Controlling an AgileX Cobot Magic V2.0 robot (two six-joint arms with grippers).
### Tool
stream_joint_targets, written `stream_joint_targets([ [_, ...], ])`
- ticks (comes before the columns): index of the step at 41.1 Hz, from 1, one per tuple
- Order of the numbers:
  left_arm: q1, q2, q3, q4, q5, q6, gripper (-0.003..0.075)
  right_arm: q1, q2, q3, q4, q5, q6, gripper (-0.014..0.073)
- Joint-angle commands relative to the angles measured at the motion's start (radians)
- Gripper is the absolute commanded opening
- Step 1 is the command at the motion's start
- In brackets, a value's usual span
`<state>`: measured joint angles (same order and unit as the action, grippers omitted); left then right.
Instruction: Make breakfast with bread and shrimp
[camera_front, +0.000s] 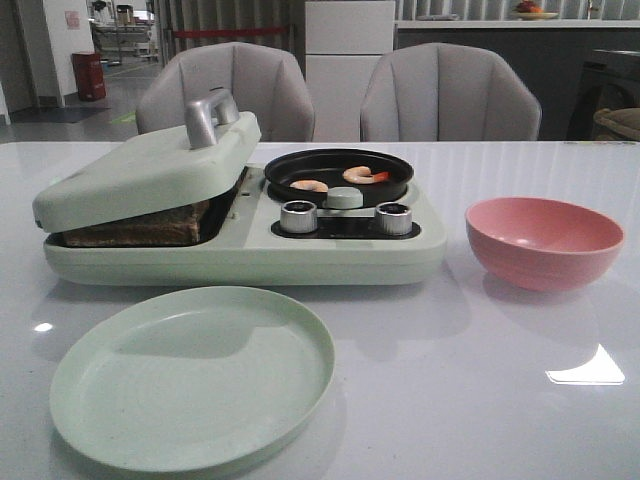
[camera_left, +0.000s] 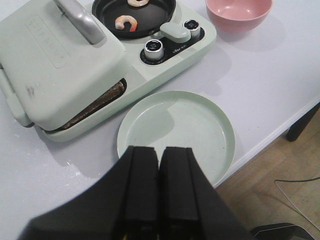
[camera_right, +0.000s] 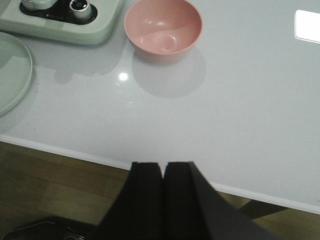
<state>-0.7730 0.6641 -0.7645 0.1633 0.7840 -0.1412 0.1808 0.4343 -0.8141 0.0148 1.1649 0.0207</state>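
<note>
Glossy white table (camera_front: 480, 400) – two grey upholstered chairs (camera_front: 450, 95) behind; left pincer (camera_left: 159, 165) and right pincer (camera_right: 164, 172) both pressed closed, nothing held.

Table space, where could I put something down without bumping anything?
Bare table lies right of the green plate, in front of the pink bowl. The left is crowded by the breakfast maker.

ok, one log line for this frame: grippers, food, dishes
left gripper shut, empty | right gripper shut, empty | bread under lid | shrimp in pan | plate, bowl empty
</note>
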Motion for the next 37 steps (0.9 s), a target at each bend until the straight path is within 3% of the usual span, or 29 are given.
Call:
stream_joint_targets([
  [1,-0.008,-0.001,-0.025,0.011,-0.076,-0.009,0.0104,0.0,0.008,-0.023,-0.015,-0.063,-0.001,0.0024],
  [33,-0.008,-0.004,-0.02,0.012,-0.08,-0.009,0.0104,0.0,0.008,-0.023,-0.015,-0.076,-0.001,0.0015],
  [37,0.056,-0.042,-0.012,0.035,-0.07,-0.009,0.0104,0.0,0.008,-0.023,-0.015,-0.074,-0.001,0.0015],
])
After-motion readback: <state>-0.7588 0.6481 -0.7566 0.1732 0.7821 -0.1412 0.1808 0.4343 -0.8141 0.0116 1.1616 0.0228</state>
